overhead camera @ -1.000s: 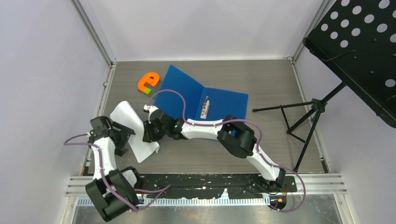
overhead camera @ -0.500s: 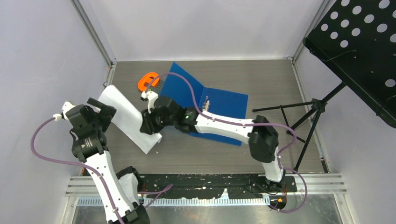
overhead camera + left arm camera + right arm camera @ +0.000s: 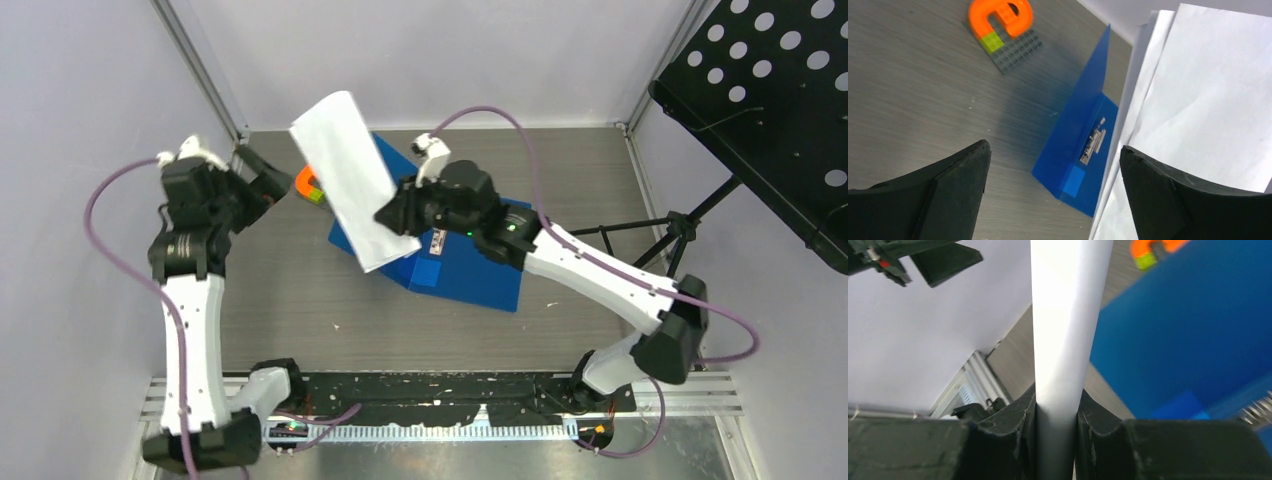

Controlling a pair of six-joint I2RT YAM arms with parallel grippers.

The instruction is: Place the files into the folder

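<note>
Between the fingers of my right gripper (image 3: pixel 392 213) the files (image 3: pixel 345 170) sat pinched by their lower end, the jaws narrow and pressed on the paper from both sides. From the right wrist view the white sheets (image 3: pixel 1068 315) rose straight out of that gripper (image 3: pixel 1055 405), bowed along their length. From above they slanted up and away toward the back-left, off the table (image 3: pixel 280 290), hanging over the folder's left cover and touching nothing else that I could see.

Below them the folder (image 3: pixel 470 270) lay open on the table, its right half flat and its left cover (image 3: pixel 1078 125) tilted up. Along its spine ran the metal clip (image 3: pixel 437 240), just beside my right gripper.

My left gripper (image 3: pixel 272 175) stood wide, holding nothing, off to the left of the files and apart from them. Its 2 black fingers (image 3: pixel 948 195) framed the folder, with the sheets (image 3: pixel 1198 125) near the right one.

Near the folder's raised cover sat an orange block (image 3: pixel 1000 15) on a gray studded plate (image 3: pixel 1015 45). At the far right was a black music stand (image 3: pixel 770 110).
</note>
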